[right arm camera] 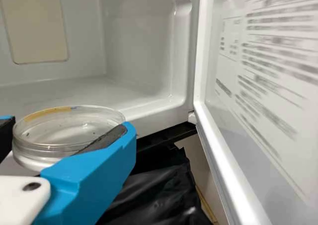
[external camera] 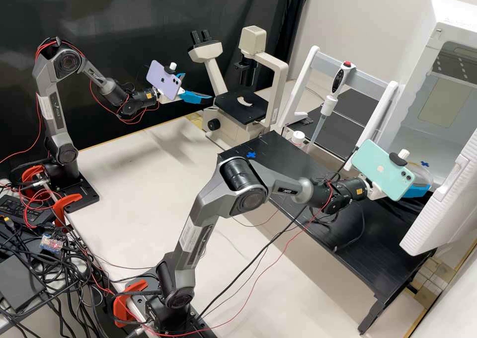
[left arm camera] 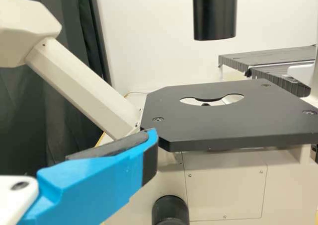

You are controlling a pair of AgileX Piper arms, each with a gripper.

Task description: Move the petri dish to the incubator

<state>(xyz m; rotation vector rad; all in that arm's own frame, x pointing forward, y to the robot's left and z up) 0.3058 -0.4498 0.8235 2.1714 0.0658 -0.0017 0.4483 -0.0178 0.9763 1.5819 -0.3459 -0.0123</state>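
We're gripping the petri dish (right arm camera: 39, 148) with the right gripper (external camera: 421, 179), at right in the high view; in the right wrist view it's sitting lower left, by the open mouth of the incubator (external camera: 449, 10). Left gripper (external camera: 198, 87), upper middle of the high view, is standing open beside the microscope (external camera: 242, 105). Labels: rows of print are covering the inner face of the door (right arm camera: 268, 86), right side of the right wrist view; logos are showing on both phones (external camera: 381, 166) (external camera: 164, 79).We're gripping the petri dish (right arm camera: 39, 148) with the right gripper (external camera: 421, 179), far right of the high view. In the right wrist view it's sitting lower left, by the open mouth of the incubator (external camera: 449, 10). Left gripper (external camera: 198, 87), upper middle of the high view, is standing open beside the microscope (external camera: 242, 105). On labels: rows of print are covering the door's inner face (right arm camera: 268, 86), right side of the right wrist view; logos are showing on the mint phone (external camera: 381, 166) and lilac phone (external camera: 164, 79).
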